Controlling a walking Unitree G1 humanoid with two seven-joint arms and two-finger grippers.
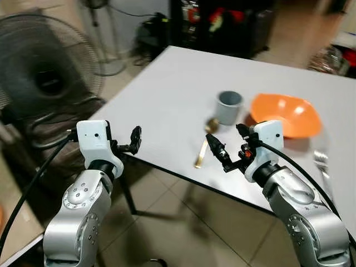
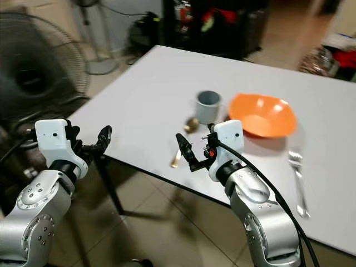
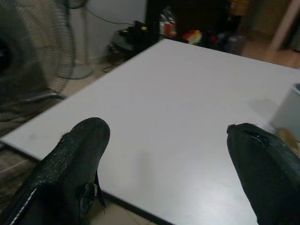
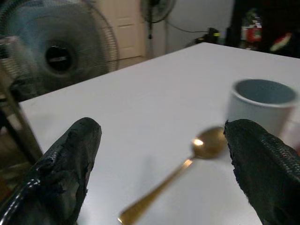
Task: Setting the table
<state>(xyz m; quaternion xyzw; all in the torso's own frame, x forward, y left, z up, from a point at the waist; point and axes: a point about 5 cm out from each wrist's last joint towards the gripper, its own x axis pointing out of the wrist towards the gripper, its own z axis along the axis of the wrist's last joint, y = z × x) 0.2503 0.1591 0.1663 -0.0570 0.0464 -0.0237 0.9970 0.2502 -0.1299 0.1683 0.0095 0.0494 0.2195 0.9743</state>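
Near the frame's centre, the right gripper [image 1: 231, 149] is held wide open and empty before the spoon [image 1: 203, 143], seemingly for grasping; the left gripper [image 1: 131, 142] is likewise spread, empty.

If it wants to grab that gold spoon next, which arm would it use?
Probably the right. The right gripper hangs open just short of the gold spoon, facing it. The left gripper, also open, sits off the table's corner, farther away.

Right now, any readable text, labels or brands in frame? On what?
None readable.
Gray cup, orange bowl, gold spoon, fork: plain, no markings.
Colourful items on the dark shelf behind the table: any print too small and blurred to read.
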